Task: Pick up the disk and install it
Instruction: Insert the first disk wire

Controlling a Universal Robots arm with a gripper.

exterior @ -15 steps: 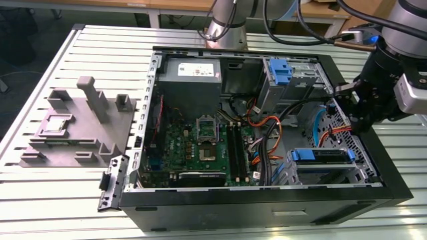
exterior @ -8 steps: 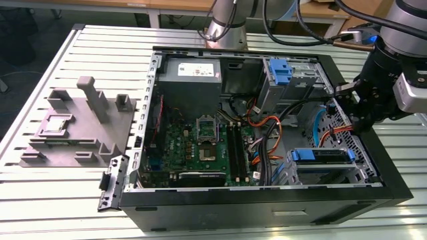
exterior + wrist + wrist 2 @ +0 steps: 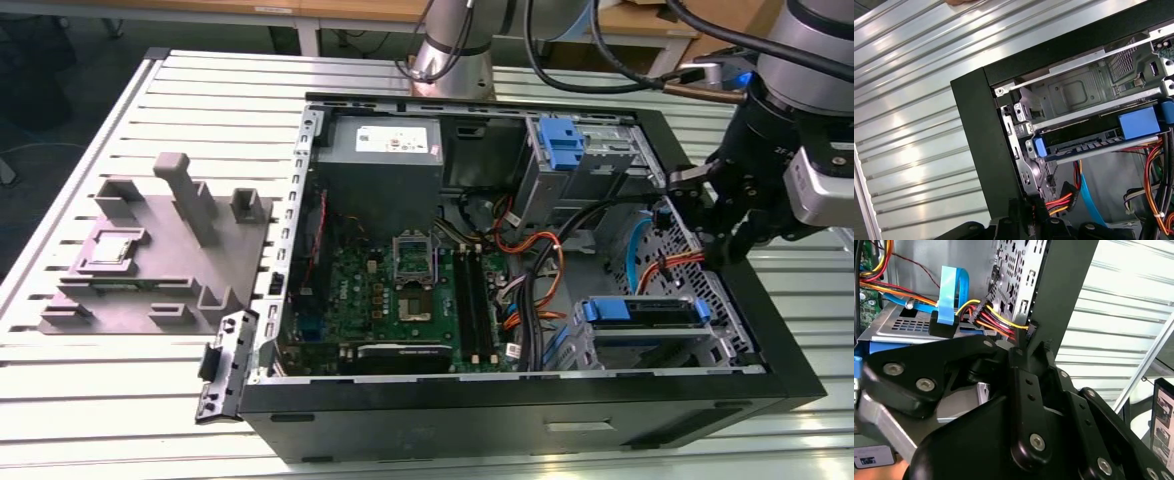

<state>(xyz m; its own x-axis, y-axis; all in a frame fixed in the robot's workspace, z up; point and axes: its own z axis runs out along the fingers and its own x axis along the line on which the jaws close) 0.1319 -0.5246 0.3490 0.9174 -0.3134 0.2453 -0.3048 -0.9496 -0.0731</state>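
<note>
The gripper [image 3: 731, 238] hung at the computer case's [image 3: 534, 420] edge on the exterior view's right; it was mostly closed. The disk [image 3: 643, 312] sat below it in the drive cage, long axis crosswise, blue-framed.
</note>
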